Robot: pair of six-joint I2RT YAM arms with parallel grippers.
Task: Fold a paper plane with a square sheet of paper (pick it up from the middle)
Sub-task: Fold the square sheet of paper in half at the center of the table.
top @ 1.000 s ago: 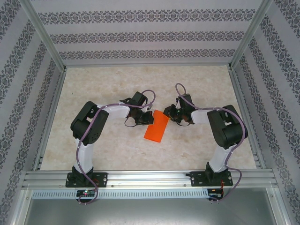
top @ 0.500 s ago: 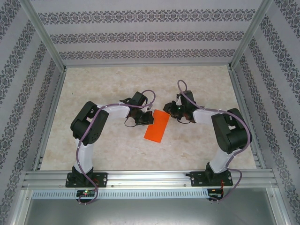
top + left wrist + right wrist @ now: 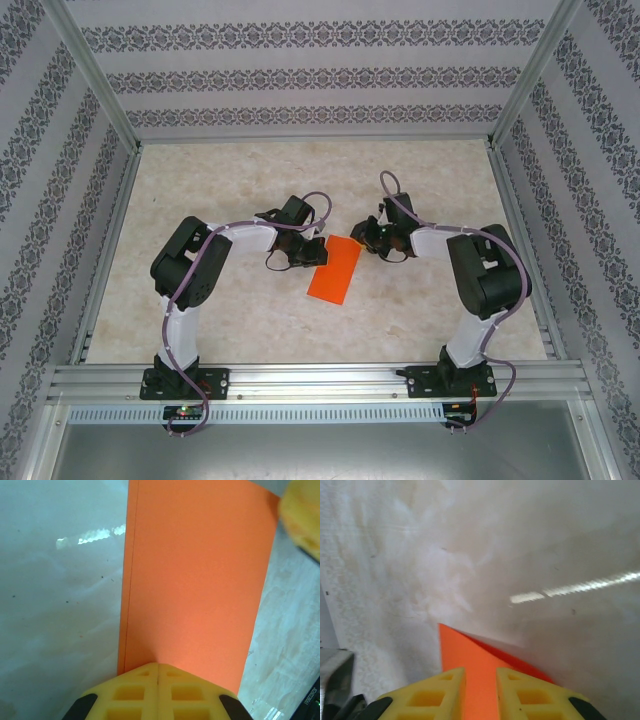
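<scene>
Pale marbled tabletop [image 3: 200, 200], boxed in by grey-patterned walls [image 3: 300, 60] on three sides, seen from above. Two black robot arms reach in from the near edge and meet over the middle of the table.

Between the two sets of jaws lies the orange sheet of paper [image 3: 333, 270], doubled over into a long narrow oblong and resting on the table at a slight slant. Its far end sits between the two grippers; its near end points back towards the arm bases.

The left gripper [image 3: 158, 666] is closed. Seen from its wrist camera, the two yellow fingers press together with no gap, resting on top of the paper, which stretches straight away from the jaws. A thin second edge shows along the paper's left side – two layers, not quite aligned. Beyond the paper's far right corner, a blurred yellow finger [image 3: 302, 515] of the other arm is visible.

The right gripper [image 3: 480, 672] has its jaws slightly apart, with a narrow gap between the yellow fingers. A pointed corner of the paper lies in that gap and pokes out just past the fingertips – its top layer appears raised a little, with a darker orange strip showing underneath (whether the fingers actually touch the paper cannot be told).
</scene>
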